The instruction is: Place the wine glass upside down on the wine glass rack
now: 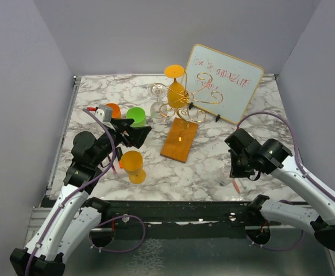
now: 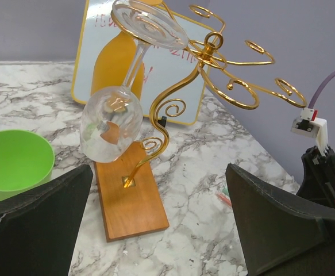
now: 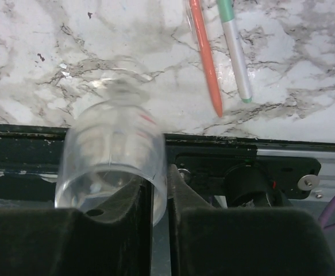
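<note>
Standing at the middle of the marble table (image 1: 259, 115) in the top view, the wine glass rack (image 1: 178, 141) carries 2 inverted glasses on its scroll arms. A clear hanging glass (image 1: 157, 102) is on its left side and an orange hanging glass (image 1: 176, 86) is behind. The whiteboard (image 1: 222, 83) leans just beyond, with red writing on it. The left gripper (image 1: 134, 127) hovers left of the rack's wooden base, jaws wide apart with nothing between them. A green cup (image 1: 136, 115) and an orange cup (image 1: 114, 109) sit just behind it, partly covered by it, and an orange goblet (image 1: 134, 165) stands nearer the arm bases. The right gripper (image 1: 235, 169) points down near the table's near edge, well apart from the rack, its jaws hidden under the wrist here. From the left wrist, both jaws sit far apart at the lower corners with the rack beyond them, and the orange hanging glass is only partly hidden behind the clear one. From the right wrist, the wine glass (image 3: 111, 167) is pinched by its bowl wall between 2 nearly closed jaws, at the table's front edge. Its stem and foot are blurred, so I cannot tell whether it touches the marble. An orange pen (image 3: 206, 57) and a green-tipped pen (image 3: 235, 52) lie side by side just beyond, their upper ends cut off.
</note>
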Robot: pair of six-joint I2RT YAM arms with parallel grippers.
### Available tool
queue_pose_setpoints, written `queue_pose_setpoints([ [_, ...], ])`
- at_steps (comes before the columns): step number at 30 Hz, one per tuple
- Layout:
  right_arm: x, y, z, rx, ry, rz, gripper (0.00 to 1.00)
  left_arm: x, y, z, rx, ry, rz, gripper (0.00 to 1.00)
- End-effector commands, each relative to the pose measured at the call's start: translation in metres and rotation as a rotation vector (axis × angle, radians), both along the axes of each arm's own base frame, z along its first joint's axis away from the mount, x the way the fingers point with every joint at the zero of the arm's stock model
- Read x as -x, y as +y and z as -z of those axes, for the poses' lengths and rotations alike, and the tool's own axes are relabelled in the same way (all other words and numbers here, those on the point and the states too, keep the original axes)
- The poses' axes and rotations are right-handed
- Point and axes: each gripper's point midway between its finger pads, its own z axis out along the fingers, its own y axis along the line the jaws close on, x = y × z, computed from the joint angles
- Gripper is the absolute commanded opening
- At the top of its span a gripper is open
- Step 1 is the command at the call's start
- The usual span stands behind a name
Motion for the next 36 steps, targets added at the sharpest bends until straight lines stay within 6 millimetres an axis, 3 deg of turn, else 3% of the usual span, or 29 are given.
queue_pose_setpoints([
  [1,-0.012,0.01,-0.006,-0.03,-0.046,-0.016,0.07,0.0,0.002,0.0,0.026,0.019,-0.019,0.99],
  [3,-0.018,0.014,-0.014,-0.05,-0.074,-0.015,0.01,0.0,0.002,0.002,0.049,0.048,-0.024,0.99],
  [7,-0.028,0.02,-0.032,-0.103,-0.153,-0.015,0.01,0.006,-0.003,0.003,0.1,0.126,0.008,0.99],
  [13,-0.051,0.039,-0.072,-0.271,-0.358,-0.02,0.01,0.018,-0.007,-0.018,0.06,0.188,0.057,0.99],
  [19,-0.066,0.088,-0.131,-0.574,-0.565,-0.151,0.01,0.022,0.022,-0.034,0.074,0.196,-0.105,0.99],
  [25,-0.062,0.126,-0.193,-0.797,-0.713,-0.35,0.01,0.038,0.052,-0.077,0.165,0.117,-0.236,0.99],
  [29,-0.053,0.143,-0.23,-0.929,-0.797,-0.455,0.01,0.05,0.067,-0.105,0.263,0.074,-0.283,0.99],
  [33,-0.047,0.152,-0.263,-1.047,-0.881,-0.511,0.01,0.052,0.085,-0.115,0.317,0.054,-0.368,0.99],
  [36,-0.055,0.154,-0.29,-1.1,-0.958,-0.484,0.01,0.054,0.084,-0.122,0.349,0.049,-0.359,0.99],
])
